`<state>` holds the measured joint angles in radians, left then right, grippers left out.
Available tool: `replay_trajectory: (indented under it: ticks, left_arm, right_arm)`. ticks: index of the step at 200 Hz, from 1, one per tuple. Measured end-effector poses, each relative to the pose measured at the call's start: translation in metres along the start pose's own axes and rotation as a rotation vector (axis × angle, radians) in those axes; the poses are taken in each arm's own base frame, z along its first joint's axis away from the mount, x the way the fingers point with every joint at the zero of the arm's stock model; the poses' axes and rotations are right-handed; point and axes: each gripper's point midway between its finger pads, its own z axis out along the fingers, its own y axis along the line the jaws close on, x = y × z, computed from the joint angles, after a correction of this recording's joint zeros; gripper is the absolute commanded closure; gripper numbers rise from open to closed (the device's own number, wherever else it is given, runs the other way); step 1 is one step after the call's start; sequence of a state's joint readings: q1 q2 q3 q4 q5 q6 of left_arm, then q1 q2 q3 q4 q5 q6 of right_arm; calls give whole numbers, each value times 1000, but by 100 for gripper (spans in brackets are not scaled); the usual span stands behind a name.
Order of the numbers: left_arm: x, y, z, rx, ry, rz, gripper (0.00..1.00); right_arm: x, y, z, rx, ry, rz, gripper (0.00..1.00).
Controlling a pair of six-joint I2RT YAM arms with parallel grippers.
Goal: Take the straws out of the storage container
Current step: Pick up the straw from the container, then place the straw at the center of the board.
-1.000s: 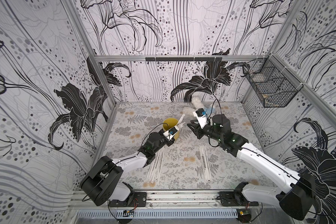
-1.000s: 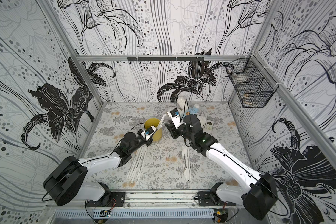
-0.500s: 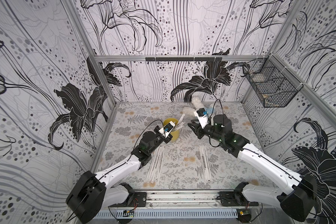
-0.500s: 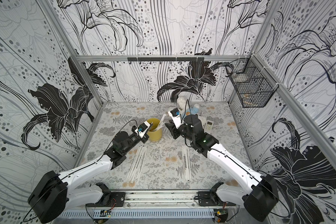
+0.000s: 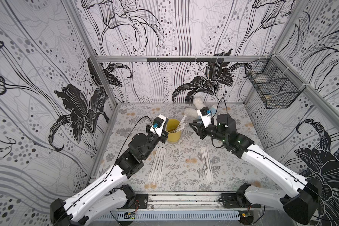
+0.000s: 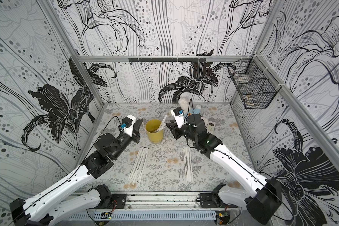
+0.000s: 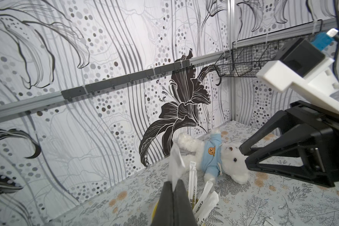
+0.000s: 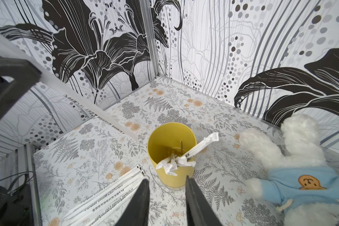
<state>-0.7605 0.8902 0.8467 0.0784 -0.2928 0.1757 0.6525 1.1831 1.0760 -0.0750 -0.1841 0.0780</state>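
My left jaws, drawn back off the cup (image 6: 154,137), pinch one straw (image 7: 176,164); right jaws spread, empty; straw's pinched stretch hidden.

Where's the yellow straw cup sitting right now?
In both top views the yellow cup stands upright mid-table, between the left gripper and the right gripper, with the teddy bear behind it toward the back wall.

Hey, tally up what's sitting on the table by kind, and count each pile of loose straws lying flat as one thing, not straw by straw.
Yellow cup: 1
Teddy bear: 1
White remote: 1
Straw piles: 2
Total: 5
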Motion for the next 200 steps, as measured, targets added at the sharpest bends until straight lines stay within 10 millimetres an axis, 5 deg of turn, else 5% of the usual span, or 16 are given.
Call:
replay_trajectory:
  ticks: [49,155,200]
  left_arm:
    - [5,19,-2,-132,193,-103,100]
    - [118,13,-37,-145,595,-123,100]
    - [184,2,-37,-129,858,-122,100]
  right_arm:
    - [9,29,18,-102,47,53,63]
    - [34,92,51,-283,110,50,61]
    - [33,97,52,-294,87,48,61]
